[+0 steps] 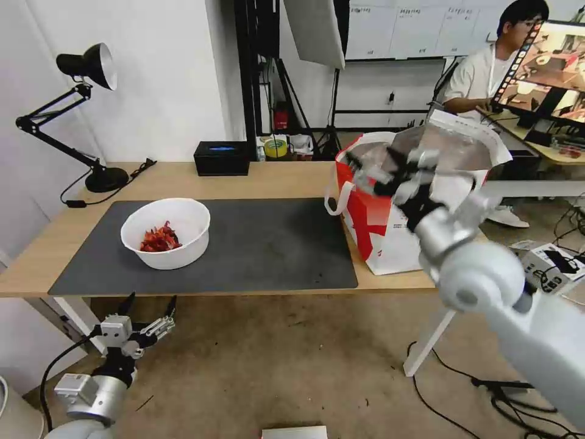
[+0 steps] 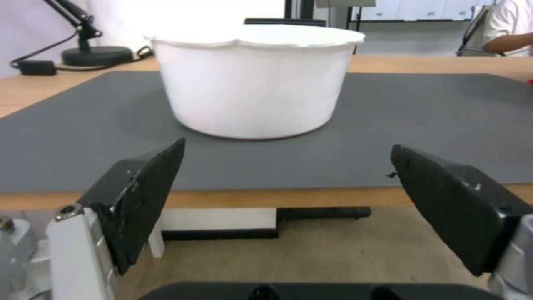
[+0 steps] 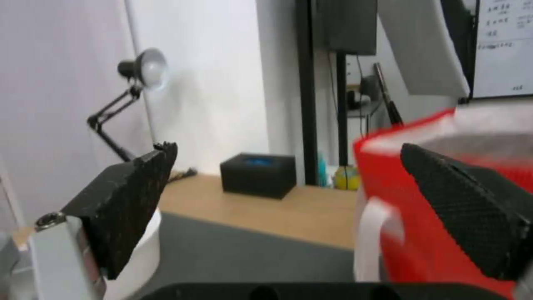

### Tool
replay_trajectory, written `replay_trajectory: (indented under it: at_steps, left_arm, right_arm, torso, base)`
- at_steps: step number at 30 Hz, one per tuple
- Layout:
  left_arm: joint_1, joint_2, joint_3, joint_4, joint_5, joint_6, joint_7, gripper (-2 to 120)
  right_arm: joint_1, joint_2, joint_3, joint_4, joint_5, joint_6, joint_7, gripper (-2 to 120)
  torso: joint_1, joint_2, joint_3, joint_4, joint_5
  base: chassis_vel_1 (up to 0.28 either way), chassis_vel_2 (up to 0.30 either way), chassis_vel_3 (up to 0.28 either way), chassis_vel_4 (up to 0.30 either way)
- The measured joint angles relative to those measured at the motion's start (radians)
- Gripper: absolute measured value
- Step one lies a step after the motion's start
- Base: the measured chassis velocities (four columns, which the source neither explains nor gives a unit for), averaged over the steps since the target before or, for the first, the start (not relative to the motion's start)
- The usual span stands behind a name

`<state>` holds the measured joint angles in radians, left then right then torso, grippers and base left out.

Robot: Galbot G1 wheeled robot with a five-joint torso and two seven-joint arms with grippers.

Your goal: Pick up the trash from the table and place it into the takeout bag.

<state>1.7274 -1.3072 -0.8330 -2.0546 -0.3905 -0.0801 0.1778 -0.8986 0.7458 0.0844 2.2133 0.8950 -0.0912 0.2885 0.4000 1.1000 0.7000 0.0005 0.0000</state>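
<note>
- The white round bowl [image 1: 166, 240] sits in the left-centre of the head view, on the left part of the dark grey mat [image 1: 268, 250]. Its rim is slightly wavy, its wall plain and smooth, and a small heap of red scraps [image 1: 159, 239] lies on its floor.
- In the left wrist view the bowl [image 2: 252, 79] fills the upper middle of the frame, upright, its side unmarked, resting on the mat [image 2: 422, 121] a little back from the near edge.
- The worktop [image 1: 183, 183] is pale wood with white legs; the mat covers most of its middle.
- The takeout bag [image 1: 390, 225] stands at the right end of the worktop, just beside the mat's right edge. It is boxy, red and white, its mouth open to show silver foil lining, with a white loop handle [image 1: 337, 198] hanging on the side facing the bowl.
- The right tool [image 1: 390, 174] is held up at the right-centre of the head view, in front of the bag's open mouth, blurred. In the right wrist view its two black fingers [image 3: 128, 204] stand wide apart with nothing between them; the bag's red wall [image 3: 422, 216] lies close behind the other finger.
- The left tool [image 1: 151, 310] is low in the lower left of the head view, below the worktop's front edge and apart from the bowl. Its fingers [image 2: 144, 196] are spread, holding nothing, pointed at the bowl.
- A black desk lamp [image 1: 79, 116] stands at the upper left and a black rectangular box [image 1: 222, 158] at the back edge, both off the mat.
</note>
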Motion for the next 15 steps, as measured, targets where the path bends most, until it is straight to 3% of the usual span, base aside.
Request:
replay_trajectory:
  at_steps: [5,8,15]
  left_arm:
    - [0.003,-0.006,0.000,0.002,0.000,-0.004,0.001,100]
    - [0.004,-0.007,0.001,0.008,0.001,-0.006,0.004,100]
    - [0.006,-0.005,0.001,0.014,0.000,-0.009,0.006,100]
  right_arm:
    - [-0.217,0.046,0.050,0.012,-0.152,0.045,-0.034,100]
    - [-0.444,0.135,0.095,-0.003,-0.317,0.120,-0.065,100]
    - [-0.665,0.268,0.118,-0.056,-0.553,0.241,-0.071,100]
  torso:
    - [0.000,0.000,0.000,-0.0005,0.0000]
    - [0.000,0.000,0.000,-0.0008,0.0001]
    - [0.000,0.000,0.000,-0.0008,0.0000]
  base:
    - [0.000,0.000,0.000,0.000]
    - [0.000,0.000,0.000,0.000]
    - [0.000,0.000,0.000,0.000]
